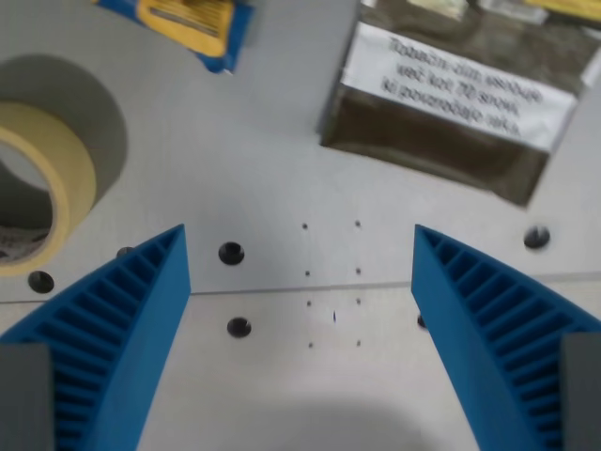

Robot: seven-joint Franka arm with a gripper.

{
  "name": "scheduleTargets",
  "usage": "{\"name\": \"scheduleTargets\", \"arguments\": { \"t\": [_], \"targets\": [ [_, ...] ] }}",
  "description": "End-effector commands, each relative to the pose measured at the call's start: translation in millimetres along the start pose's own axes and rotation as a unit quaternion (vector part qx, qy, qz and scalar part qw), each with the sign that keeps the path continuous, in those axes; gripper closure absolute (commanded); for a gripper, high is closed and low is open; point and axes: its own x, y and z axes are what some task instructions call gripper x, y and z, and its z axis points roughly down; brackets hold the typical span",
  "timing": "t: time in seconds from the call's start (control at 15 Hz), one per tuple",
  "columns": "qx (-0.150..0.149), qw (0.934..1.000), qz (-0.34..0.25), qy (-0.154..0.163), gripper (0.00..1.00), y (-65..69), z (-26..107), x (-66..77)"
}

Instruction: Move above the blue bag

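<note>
The blue bag (188, 26) with a yellow panel lies at the top of the wrist view, left of centre, cut off by the frame's top edge. My gripper (300, 240) is open and empty, its two blue ribbed fingers (122, 329) spread wide at the bottom corners of the view. It hangs over bare grey table, nearer the camera than the bag and slightly toward the wrist view's right of it.
A dark brown pouch with a white text label (460, 94) lies at the top right. A roll of yellow masking tape (56, 178) sits at the left edge. The grey table (282, 169) has several screw holes and a seam running across.
</note>
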Motion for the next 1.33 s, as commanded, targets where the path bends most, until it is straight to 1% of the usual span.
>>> {"name": "scheduleTargets", "arguments": {
  "t": [0.07, 0.33, 0.53, 0.8, 0.93, 1.07, 1.33],
  "targets": [
    [0.014, 0.9876, -0.156, 0.0, 0.0, -9.0, 5.8, 11.2],
    [0.018, 0.9749, -0.222, -0.003, 0.0, -23.8, 21.2, 23.4],
    [0.022, 0.9625, -0.27, -0.004, 0.0, -35.4, 33.7, 33.7],
    [0.027, 0.9423, -0.334, 0.002, 0.0, -49.8, 49.9, 46.8],
    [0.028, 0.9311, -0.364, 0.007, 0.0, -56.5, 57.7, 52.7],
    [0.029, 0.9184, -0.394, 0.01, 0.0, -62.7, 65.3, 58.3],
    [0.03, 0.9016, -0.431, 0.013, 0.0, -73.5, 79.0, 69.1]
  ]
}}
